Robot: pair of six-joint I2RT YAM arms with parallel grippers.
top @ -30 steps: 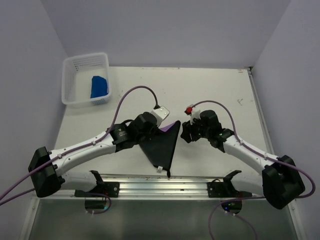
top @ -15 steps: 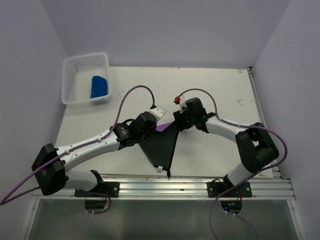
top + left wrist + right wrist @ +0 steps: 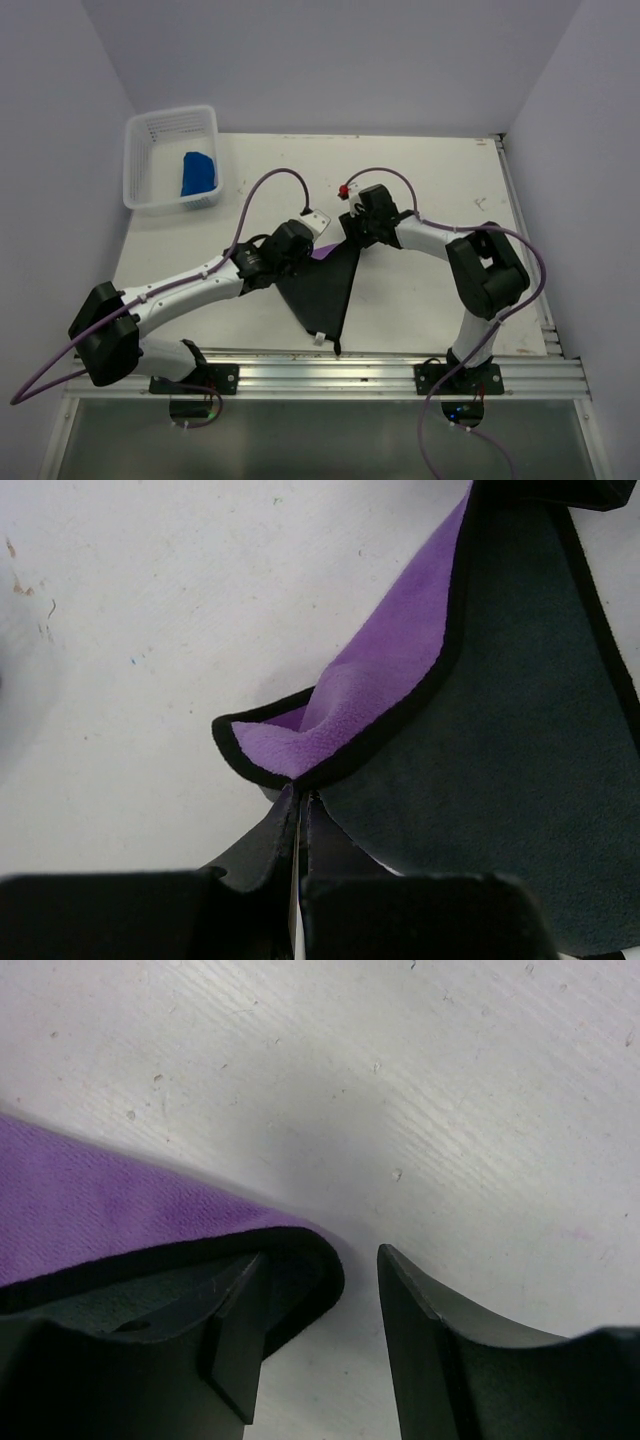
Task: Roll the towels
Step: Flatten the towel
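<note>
Towels are sitting in two places as we are looking down: the dark grey towel (image 3: 325, 290) is lying as a folded triangle mid-tabletop, the purple towel (image 3: 322, 254) is peeking out at its far edge, and the blue towel (image 3: 198, 173) is resting in the white mesh basket (image 3: 132, 170) at the far left corner. Over the last second the right arm has been swinging in from the right. The right gripper (image 3: 315, 1290) is now standing spread, straddling the black-trimmed far right corner where purple is showing, with nothing clamped yet. The left gripper (image 3: 300, 815) has barely been moving; its fingers are pressed together, pinching a lifted corner of the purple towel, though we cannot tell whether grey cloth is caught too. We are reading this as the second corner being about to be taken, so that both arms can draw the edge taut; no rolling seems begun on this pair. The white tabletop (image 3: 430, 170) is looking scuffed and speckled, pale lilac walls are closing it in, and an aluminium rail (image 3: 330, 372) is running along the near edge.
</note>
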